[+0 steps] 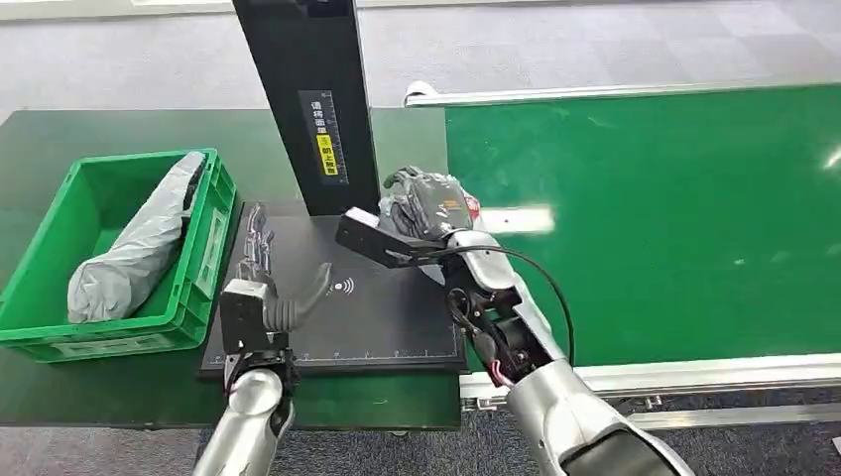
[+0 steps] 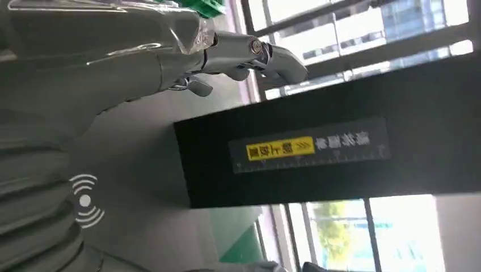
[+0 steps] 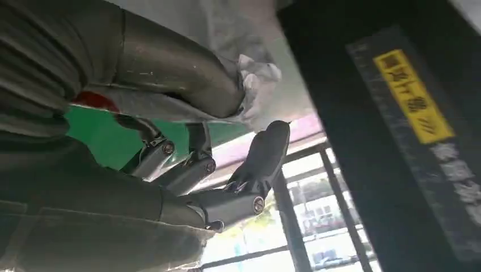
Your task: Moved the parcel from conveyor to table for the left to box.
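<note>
The right hand (image 1: 428, 203) was closed around a grey plastic-wrapped parcel (image 1: 446, 195), holding it at the left edge of the green conveyor (image 1: 655, 218), just beside the black upright post (image 1: 307, 99). From the head view, how the hand's fingers wrapped the parcel was hard to make out. The right wrist view showed the thick thumb (image 3: 170, 73) pressed along crinkled clear wrap, with dark fingers (image 3: 261, 158) curled beneath it; the parcel itself was cut off in that view, and only a red patch and white folds could be made out.

The left hand (image 1: 260, 268) hung over the black scanner mat (image 1: 387, 317), fingers spread and holding nothing. Beyond its fingertips stood the post, whose yellow label (image 2: 280, 149) appeared in the left wrist view, the print too blurred to read.

To the outer side of the left hand sat a green crate (image 1: 203, 258) containing another grey wrapped parcel (image 1: 139, 248), lying slantwise against the crate wall. Its lower end was visible just above the crate's near rim.
</note>
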Robot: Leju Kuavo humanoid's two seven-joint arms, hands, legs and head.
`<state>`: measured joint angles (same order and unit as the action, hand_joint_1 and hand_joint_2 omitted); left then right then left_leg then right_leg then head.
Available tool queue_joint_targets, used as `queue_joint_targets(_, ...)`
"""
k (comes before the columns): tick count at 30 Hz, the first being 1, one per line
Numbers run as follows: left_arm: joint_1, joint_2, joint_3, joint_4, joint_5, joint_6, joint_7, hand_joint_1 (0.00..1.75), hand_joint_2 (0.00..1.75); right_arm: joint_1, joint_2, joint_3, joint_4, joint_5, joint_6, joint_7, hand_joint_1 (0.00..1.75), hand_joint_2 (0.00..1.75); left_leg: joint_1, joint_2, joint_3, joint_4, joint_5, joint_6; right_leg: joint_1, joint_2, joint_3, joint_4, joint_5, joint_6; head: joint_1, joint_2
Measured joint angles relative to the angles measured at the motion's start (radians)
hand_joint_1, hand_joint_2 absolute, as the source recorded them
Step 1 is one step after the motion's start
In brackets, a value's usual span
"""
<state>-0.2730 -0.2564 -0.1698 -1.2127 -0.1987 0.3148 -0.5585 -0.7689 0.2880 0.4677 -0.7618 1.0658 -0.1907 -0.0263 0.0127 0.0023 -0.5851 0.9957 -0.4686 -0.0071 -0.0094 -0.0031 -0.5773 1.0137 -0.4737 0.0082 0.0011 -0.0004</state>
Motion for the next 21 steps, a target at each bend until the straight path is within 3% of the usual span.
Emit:
queue_joint_targets(13, -0.013, -0.002, 0.018, 0.047, 0.024, 0.038, 0.002, 0.0, 1.75, -0.013, 0.021, 0.007, 0.026, -0.027, 0.0, -0.001, 1.75, 1.75, 0.0, 0.0, 0.0, 0.0, 0.0, 0.0, 0.0, 0.0, 0.0, 0.0, 0.0, 0.0, 0.0, 0.0)
queue_joint_targets(21, -0.027, -0.004, 0.07, 0.07, 0.084, 0.126, -0.019, 0.0, 1.75, -0.028, 0.039, 0.024, 0.032, -0.175, 0.056, -0.056, 1.75, 1.75, 0.0, 0.0, 0.0, 0.0, 0.0, 0.0, 0.0, 0.0, 0.0, 0.0, 0.0, 0.0, 0.0, 0.0)
